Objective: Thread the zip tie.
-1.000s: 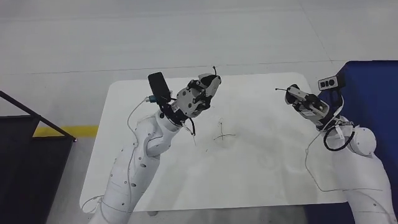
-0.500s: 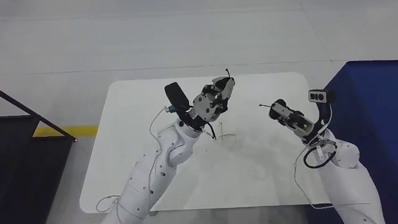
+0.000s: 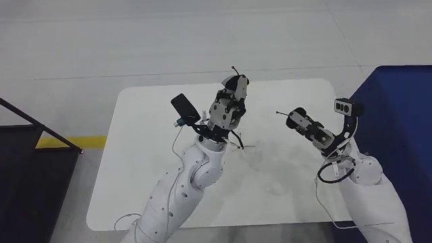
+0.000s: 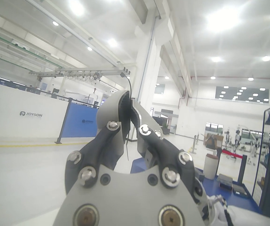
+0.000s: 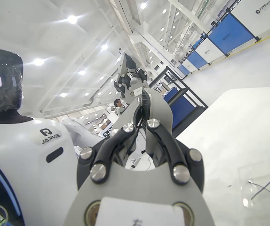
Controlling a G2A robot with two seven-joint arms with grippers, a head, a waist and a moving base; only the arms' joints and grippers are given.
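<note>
In the top view, near the middle of the frame, we see the left gripper [image 3: 236, 79] raised above the white table [image 3: 148, 175], with its jaws clenched on the zip tie [image 3: 233, 71]. The tie's small head stands up past the fingertips. In the left wrist view the same left gripper [image 4: 131, 99] pinches the zip tie [image 4: 128, 83] between its ribbed pads, the head above and the thin tail hanging down below the fingers. To the right of centre in the top view, the right gripper [image 3: 290, 116] is apart from the left one, its jaws closed on a thin black strip [image 3: 280, 113] whose tip points toward the left gripper. In the right wrist view this strip [image 5: 137, 118] runs between the closed fingers of the right gripper [image 5: 142, 95]. Some loose ties [image 3: 243, 148] lie on the table between both arms.
</note>
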